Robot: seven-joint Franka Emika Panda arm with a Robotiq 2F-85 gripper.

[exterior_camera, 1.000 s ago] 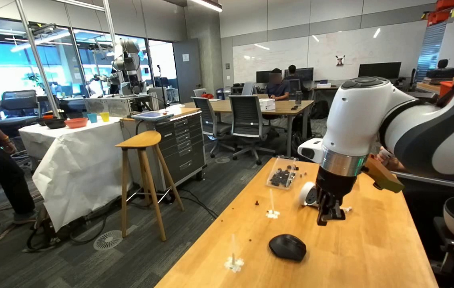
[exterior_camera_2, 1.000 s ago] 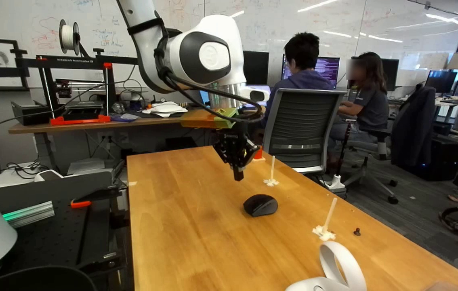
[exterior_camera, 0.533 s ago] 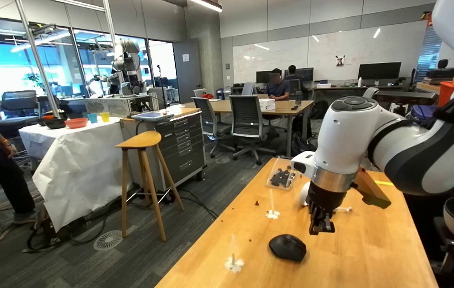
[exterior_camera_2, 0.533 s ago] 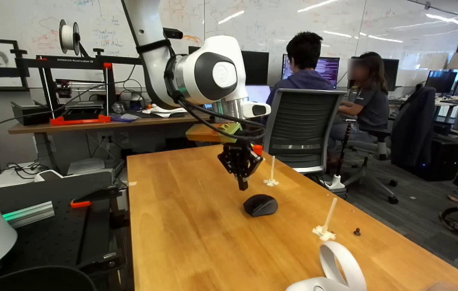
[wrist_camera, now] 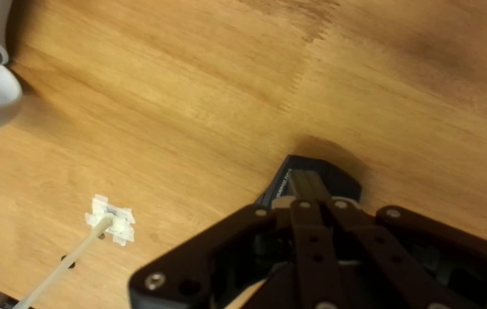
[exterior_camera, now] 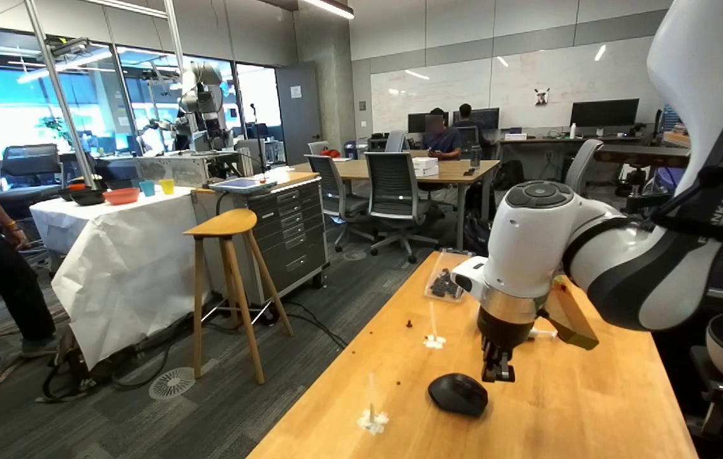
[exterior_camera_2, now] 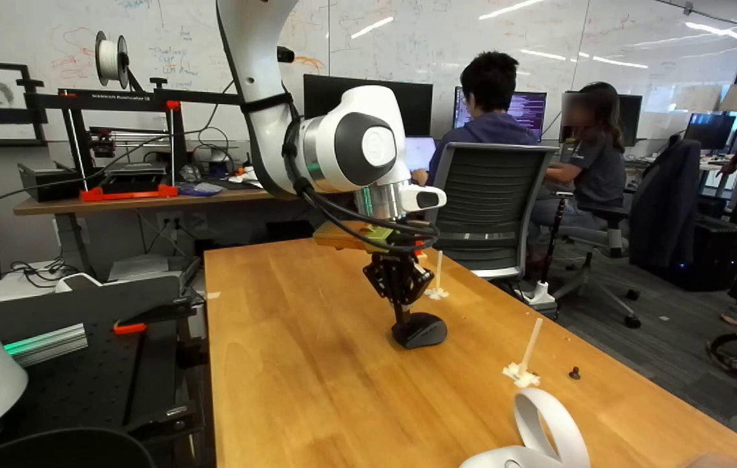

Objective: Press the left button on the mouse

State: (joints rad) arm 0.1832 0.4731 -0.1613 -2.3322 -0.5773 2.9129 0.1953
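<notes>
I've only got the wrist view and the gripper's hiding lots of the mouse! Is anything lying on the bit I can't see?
Observer: No, in an exterior view the mouse shows its domed top bare.
Operator: Okay! I see one stick standing up. Is it the only one?
Observer: No, a second stick stands on the table; it shows in both exterior views.
</notes>
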